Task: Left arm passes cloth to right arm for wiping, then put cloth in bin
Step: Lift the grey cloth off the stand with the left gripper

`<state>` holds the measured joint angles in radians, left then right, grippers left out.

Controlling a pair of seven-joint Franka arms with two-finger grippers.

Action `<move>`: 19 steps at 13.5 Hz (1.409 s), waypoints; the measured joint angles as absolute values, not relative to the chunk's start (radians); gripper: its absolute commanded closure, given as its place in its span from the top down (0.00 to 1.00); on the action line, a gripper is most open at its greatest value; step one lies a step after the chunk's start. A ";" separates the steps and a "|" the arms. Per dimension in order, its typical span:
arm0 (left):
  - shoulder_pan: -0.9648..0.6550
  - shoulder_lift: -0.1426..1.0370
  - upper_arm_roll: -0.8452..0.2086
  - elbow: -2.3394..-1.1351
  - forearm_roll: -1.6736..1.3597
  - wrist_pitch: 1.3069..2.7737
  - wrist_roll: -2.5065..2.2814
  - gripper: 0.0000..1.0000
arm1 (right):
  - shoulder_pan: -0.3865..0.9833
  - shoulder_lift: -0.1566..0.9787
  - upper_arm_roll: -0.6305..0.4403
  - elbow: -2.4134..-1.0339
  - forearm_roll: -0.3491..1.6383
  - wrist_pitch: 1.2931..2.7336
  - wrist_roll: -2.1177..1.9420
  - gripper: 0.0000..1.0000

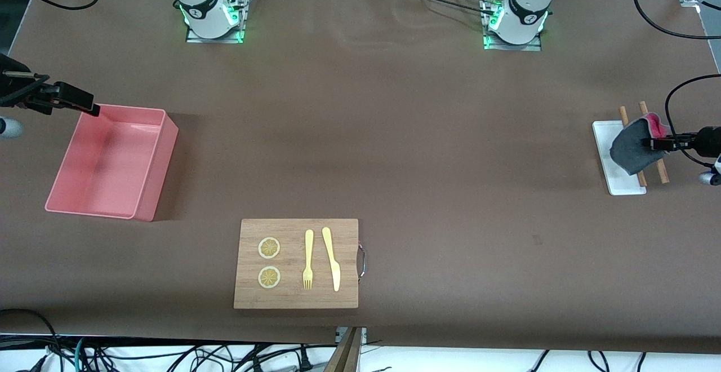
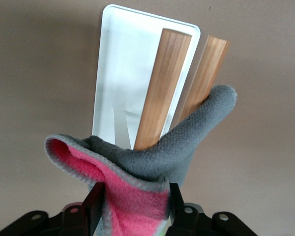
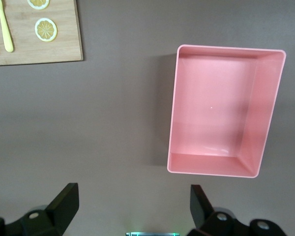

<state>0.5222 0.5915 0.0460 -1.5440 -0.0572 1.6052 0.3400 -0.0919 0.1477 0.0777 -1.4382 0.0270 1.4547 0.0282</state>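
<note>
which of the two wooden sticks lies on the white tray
The stick nearer the right arm's end lies on the white tray. The other stick lies beside it on the table. The cloth in the left pincer covers their middles.

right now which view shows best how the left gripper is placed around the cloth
The left wrist view: the cloth is between the left gripper's part-open fingers, pink face showing, grey part draped over two wooden sticks, one on the white tray and one beside it. The front view shows it small, at the left arm's end. The right wrist view misses it.
</note>
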 measured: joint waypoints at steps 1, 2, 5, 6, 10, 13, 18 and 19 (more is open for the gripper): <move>0.522 0.591 0.046 -1.538 -0.057 1.600 0.340 0.68 | -0.092 0.158 0.078 -1.439 0.027 1.453 0.028 1.00; 0.522 0.591 0.046 -1.532 -0.057 1.596 0.340 0.60 | -0.092 0.168 0.078 -1.439 0.027 1.448 0.028 1.00; 0.523 0.591 0.046 -1.524 -0.057 1.583 0.342 0.40 | -0.092 0.182 0.078 -1.439 0.027 1.432 0.028 1.00; 0.524 0.591 0.046 -1.524 -0.057 1.578 0.344 0.33 | -0.092 0.181 0.078 -1.439 0.027 1.430 0.028 1.00; 0.539 0.591 0.047 -1.524 -0.057 1.576 0.361 0.27 | -0.092 0.183 0.078 -1.439 0.027 1.427 0.028 1.00; 0.539 0.591 0.046 -1.523 -0.057 1.576 0.363 0.10 | -0.092 0.185 0.078 -1.439 0.037 1.427 0.029 1.00; 0.540 0.587 0.046 -1.505 -0.058 1.560 0.381 0.00 | -0.092 0.193 0.078 -1.439 0.119 1.429 0.085 1.00; 0.540 0.587 0.045 -1.491 -0.058 1.545 0.383 0.00 | -0.091 0.193 0.078 -1.439 0.125 1.429 0.118 1.00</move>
<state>0.5403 0.5865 0.0453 -1.4914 -0.0577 1.5455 0.3828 -0.0914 0.1933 0.0777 -1.4386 0.1252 1.4293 0.1181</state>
